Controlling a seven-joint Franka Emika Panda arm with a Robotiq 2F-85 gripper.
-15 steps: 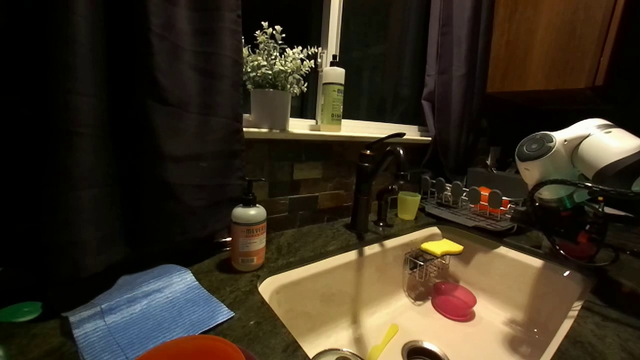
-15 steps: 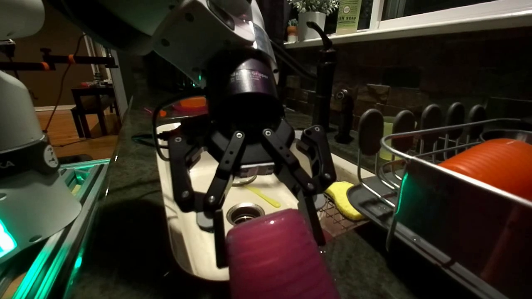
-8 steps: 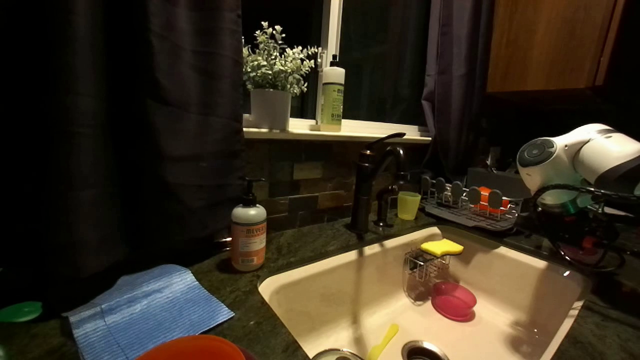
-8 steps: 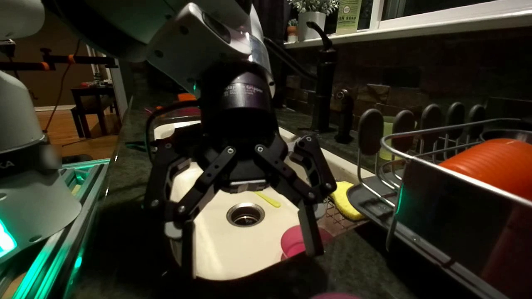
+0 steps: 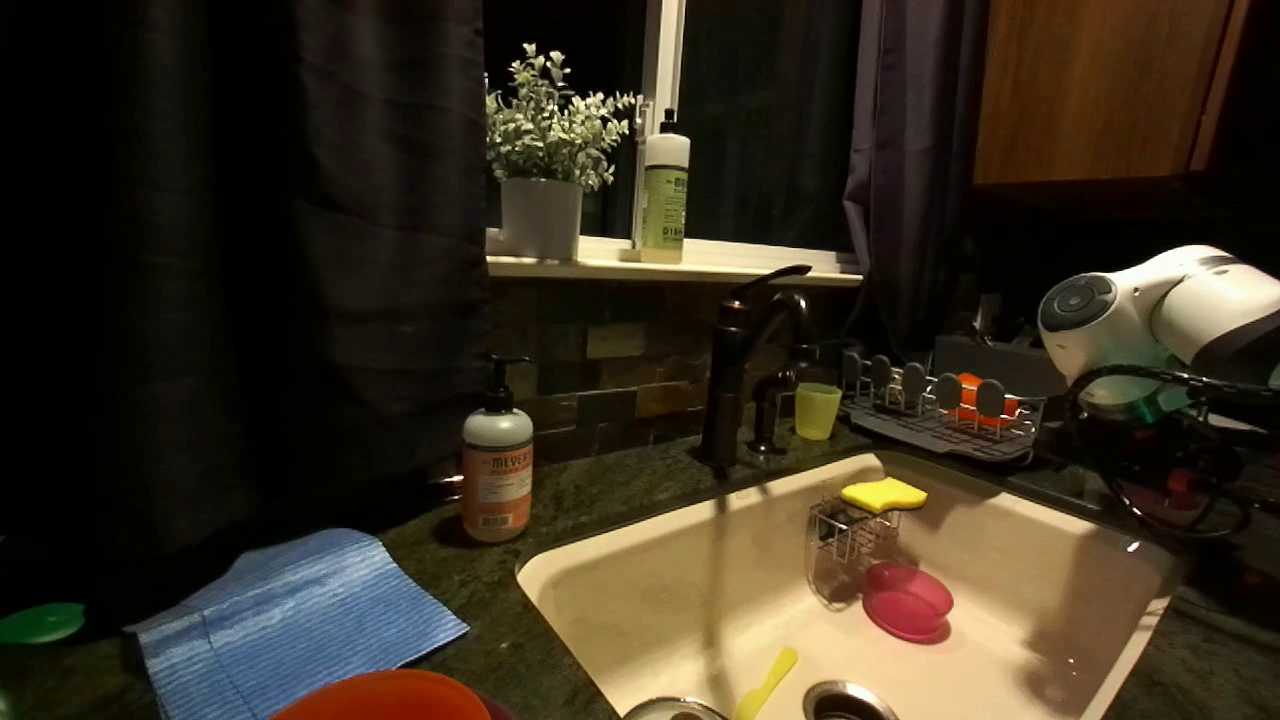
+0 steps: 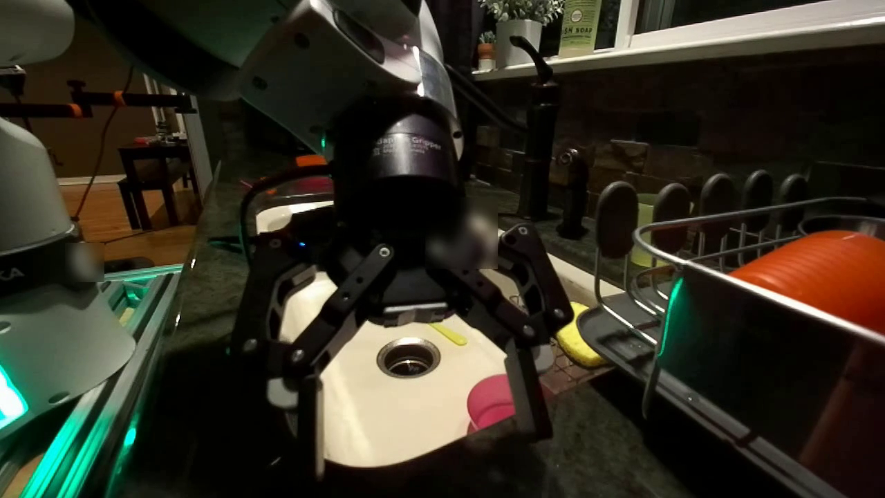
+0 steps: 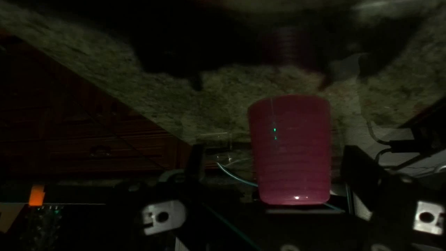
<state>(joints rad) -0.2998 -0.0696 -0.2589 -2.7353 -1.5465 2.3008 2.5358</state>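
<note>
Over a dark counter [image 6: 622, 443], near a pale sink [image 6: 387, 429] and with a window [image 5: 770, 130] beyond, the gripper [image 6: 427, 453] has its fingers [image 6: 529, 401] spread wide; in the wrist view, a pink cup [image 7: 291, 150] appears between them, gaps on both sides.

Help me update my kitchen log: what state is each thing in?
End effector: open
Magenta cup: ungripped, gaps visible both sides
Faucet: no running water visible
Drain: uncovered
Yellow sponge: lying on wire caddy
Pink dish: in the sink, orientation unclear
Blue cloth: spread out
Counter soap bottle: upright
Windowsill soap bottle: upright
Lime cup: upright
</note>
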